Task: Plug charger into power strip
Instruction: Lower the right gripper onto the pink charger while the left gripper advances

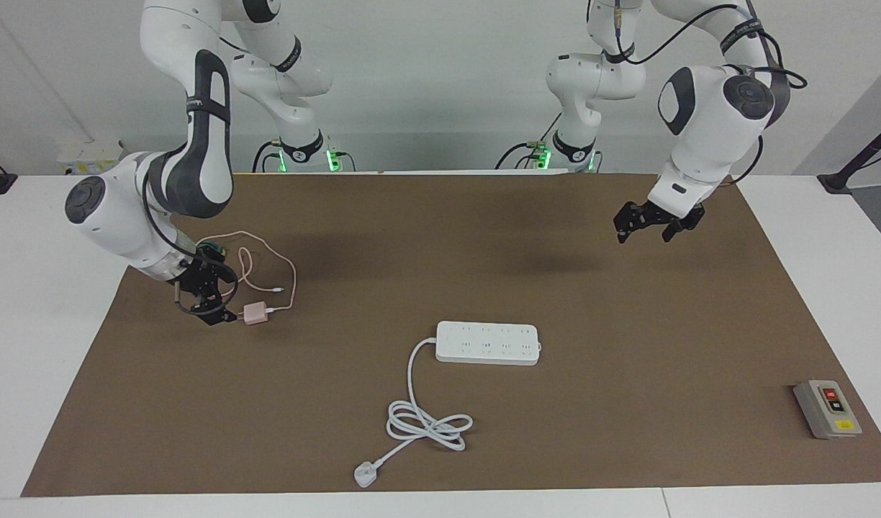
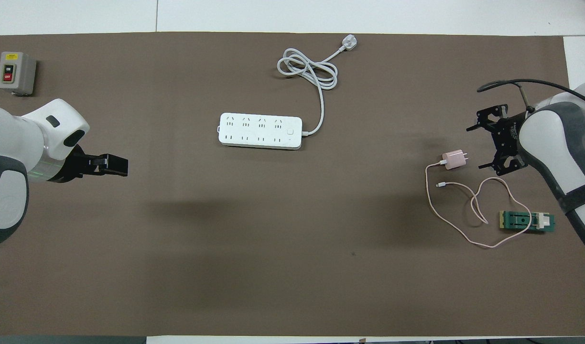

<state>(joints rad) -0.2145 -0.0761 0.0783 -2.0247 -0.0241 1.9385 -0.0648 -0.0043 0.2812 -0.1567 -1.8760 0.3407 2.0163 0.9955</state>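
Two sets of jaws are standing spread: the right gripper (image 1: 221, 306) is hanging low just beside the charger (image 1: 254, 314), apparently lining up to grasp it, while the left gripper (image 1: 645, 223) is moving down through the air. Toward the left arm's end from the charger, the power strip (image 1: 487, 343) is lying sockets-up, nothing plugged in.

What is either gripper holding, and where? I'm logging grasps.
Nothing. The right gripper is open beside the charger, not gripping it; the left gripper hangs open over bare mat.
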